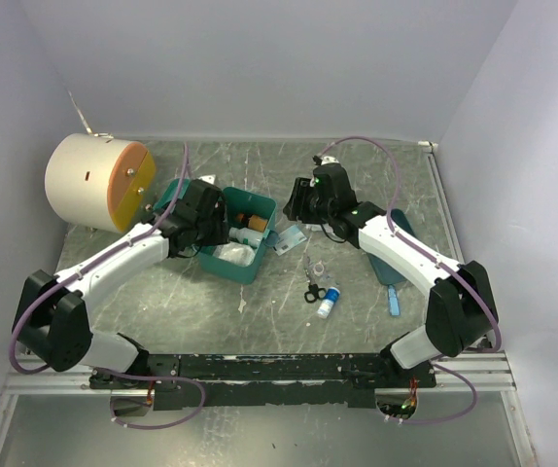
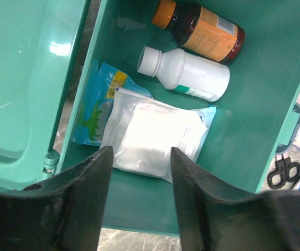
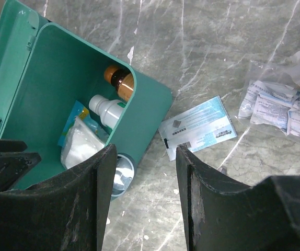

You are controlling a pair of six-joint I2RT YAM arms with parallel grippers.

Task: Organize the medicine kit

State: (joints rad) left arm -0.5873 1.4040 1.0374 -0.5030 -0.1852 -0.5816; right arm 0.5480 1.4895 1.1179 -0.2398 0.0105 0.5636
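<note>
The medicine kit (image 1: 260,255) is a teal box standing open, its lid (image 1: 172,195) hinged back to the left. Inside lie an amber bottle (image 2: 205,31) with an orange cap, a white bottle (image 2: 186,73), a white gauze packet (image 2: 155,136) and a blue packet (image 2: 95,110). My left gripper (image 1: 219,229) hovers over the box's left side, open and empty (image 2: 139,157). My right gripper (image 1: 292,206) is open and empty just right of the box, above the tabletop (image 3: 145,151). The kit also shows in the right wrist view (image 3: 139,115).
A flat blue-white packet (image 3: 198,127) lies beside the kit. A clear bag of sachets (image 3: 275,104), black scissors (image 1: 313,289), a small blue-white bottle (image 1: 329,302) and a blue tool (image 1: 394,299) lie to the right. A dark teal tray (image 1: 401,229) sits under my right arm. A cream cylinder (image 1: 99,182) stands at the back left.
</note>
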